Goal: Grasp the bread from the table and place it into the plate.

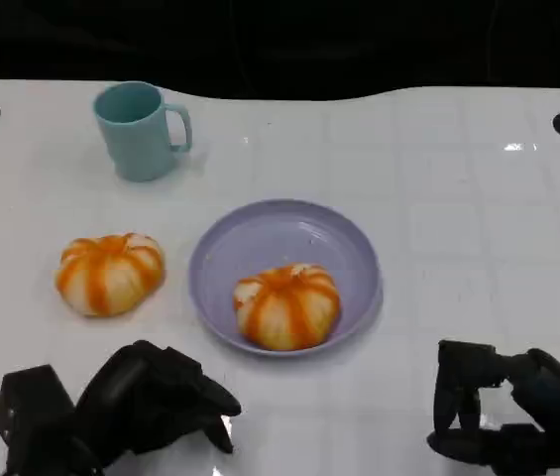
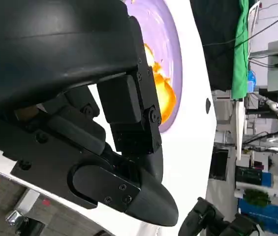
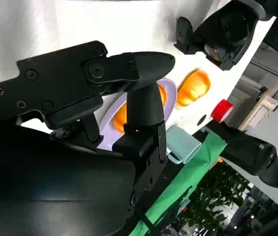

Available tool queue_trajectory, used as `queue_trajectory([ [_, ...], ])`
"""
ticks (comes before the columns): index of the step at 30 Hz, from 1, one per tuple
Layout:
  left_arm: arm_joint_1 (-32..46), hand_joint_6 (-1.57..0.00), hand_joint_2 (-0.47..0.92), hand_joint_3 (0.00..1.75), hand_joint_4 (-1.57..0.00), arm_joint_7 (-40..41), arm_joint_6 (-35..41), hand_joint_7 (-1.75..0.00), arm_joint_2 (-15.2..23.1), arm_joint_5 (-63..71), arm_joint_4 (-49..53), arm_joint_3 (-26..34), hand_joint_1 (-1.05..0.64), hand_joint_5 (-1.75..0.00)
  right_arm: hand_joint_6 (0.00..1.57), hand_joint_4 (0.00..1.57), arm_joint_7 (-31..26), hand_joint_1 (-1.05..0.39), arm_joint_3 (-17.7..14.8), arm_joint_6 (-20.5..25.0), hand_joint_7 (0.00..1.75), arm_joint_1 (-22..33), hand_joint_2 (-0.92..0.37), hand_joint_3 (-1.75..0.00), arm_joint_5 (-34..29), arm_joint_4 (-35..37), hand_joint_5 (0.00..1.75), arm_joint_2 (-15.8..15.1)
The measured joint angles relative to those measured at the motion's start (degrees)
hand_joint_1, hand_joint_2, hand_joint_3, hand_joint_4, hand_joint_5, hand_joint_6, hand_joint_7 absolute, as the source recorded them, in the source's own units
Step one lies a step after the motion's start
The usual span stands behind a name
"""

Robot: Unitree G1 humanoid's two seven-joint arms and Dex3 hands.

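Note:
Two round orange-and-white striped bread buns show in the head view. One bread (image 1: 109, 274) lies on the white table left of the purple plate (image 1: 289, 233). The other bread (image 1: 287, 305) sits in the plate's near half. My left hand (image 1: 151, 399) hovers low at the table's near edge, in front of the loose bread and apart from it, holding nothing. My right hand (image 1: 503, 416) is at the near right with its fingers closed and empty. The left wrist view shows the plate (image 2: 173, 44) and the bread in it (image 2: 161, 96) past my fingers (image 2: 134, 113).
A teal cup (image 1: 141, 129) stands upright at the back left, behind the loose bread. In the right wrist view the cup (image 3: 183, 145), the loose bread (image 3: 193, 88) and my left hand (image 3: 222, 29) lie beyond the plate (image 3: 168, 90). Open white table spreads to the right.

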Motion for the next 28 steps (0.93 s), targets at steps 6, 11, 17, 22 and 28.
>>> queue_trajectory([
  [6,-0.2,-1.56,0.86,0.0,-1.25,0.0,-0.1,-0.03,0.0,0.0,0.2,0.0,-1.05,-0.89,0.66,0.82,-1.9,-0.44,-0.4,-2.5,1.75,-0.2,-0.92,-0.23,-1.1,2.2,1.75,1.5],
  [11,-0.7,-1.57,0.85,0.0,-1.25,0.0,-0.1,-0.03,0.1,-0.1,0.8,0.2,-1.05,-0.89,0.67,0.82,-3.9,-0.46,-0.5,-5.0,1.75,-1.5,-0.92,-0.23,-2.9,5.7,1.75,2.6],
  [17,-1.1,-1.57,0.85,0.0,-1.26,0.0,-0.1,-0.03,0.3,-0.3,1.0,0.4,-1.05,-0.89,0.66,0.82,-6.0,-0.46,-0.6,-6.4,1.75,-3.3,-0.92,-0.22,-4.6,7.7,1.75,3.2],
  [22,-1.1,-1.57,0.85,0.0,-1.26,0.0,-0.1,-0.03,0.6,-0.3,1.3,0.4,-1.05,-0.89,0.66,0.82,-7.3,-0.46,-0.6,-7.1,1.75,-4.1,-0.92,-0.21,-6.4,9.1,1.75,3.3],
  [28,-1.2,-1.57,0.85,0.0,-1.26,0.0,0.0,-0.03,0.8,-0.6,1.3,0.5,-1.05,-0.89,0.66,0.82,-8.7,-0.47,-0.6,-7.8,1.75,-5.1,-0.92,-0.19,-8.8,10.5,1.75,3.3],
])
